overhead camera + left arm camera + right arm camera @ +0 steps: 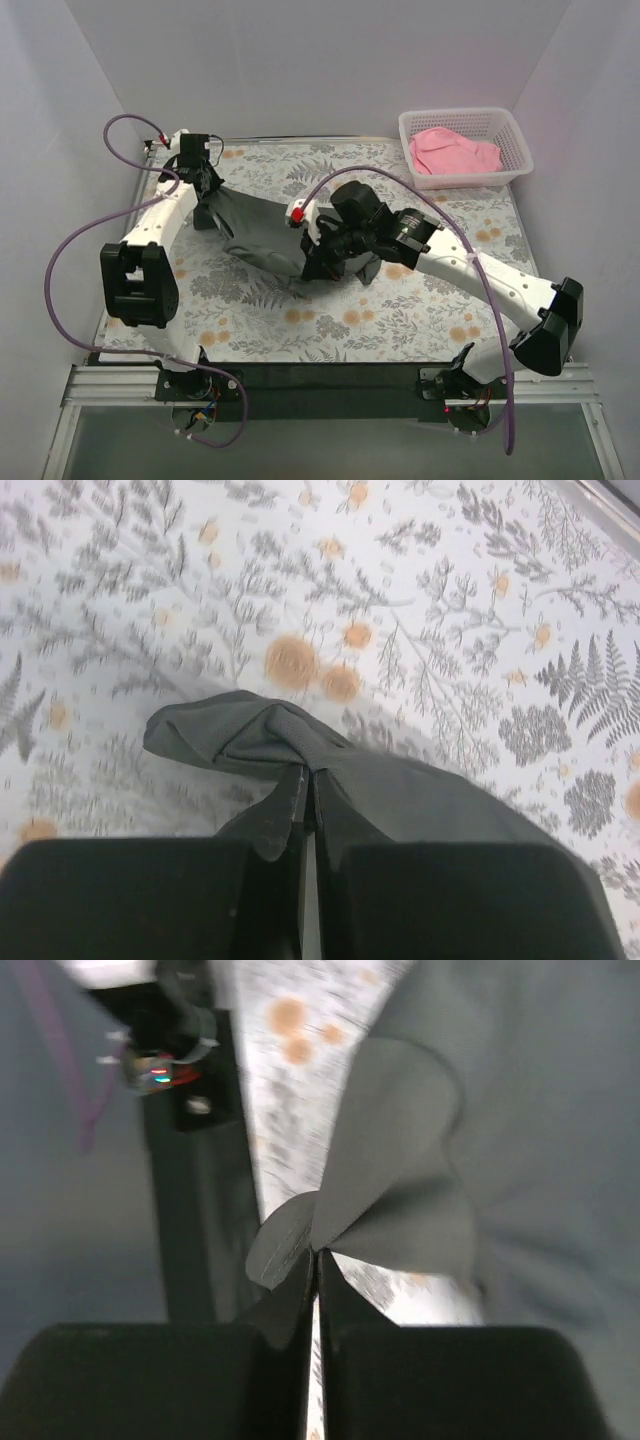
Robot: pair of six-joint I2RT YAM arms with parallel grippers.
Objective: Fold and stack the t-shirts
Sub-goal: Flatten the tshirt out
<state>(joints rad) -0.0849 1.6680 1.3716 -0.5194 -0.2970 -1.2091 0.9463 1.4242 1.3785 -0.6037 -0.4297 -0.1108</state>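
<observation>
Left gripper is clamping shut on a bunched edge of the dark shirt; right gripper is pinching another fold of it. Above the table that shirt is hanging stretched between the two grippers, not yet folded. In the basket, far right, the pink shirt is waiting. I am judging nearly everything undone: nothing is stacked.

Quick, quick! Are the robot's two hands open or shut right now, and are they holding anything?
Left gripper: shut, pinching the dark grey t-shirt.
Right gripper: shut, pinching a fold of the same shirt.
</observation>
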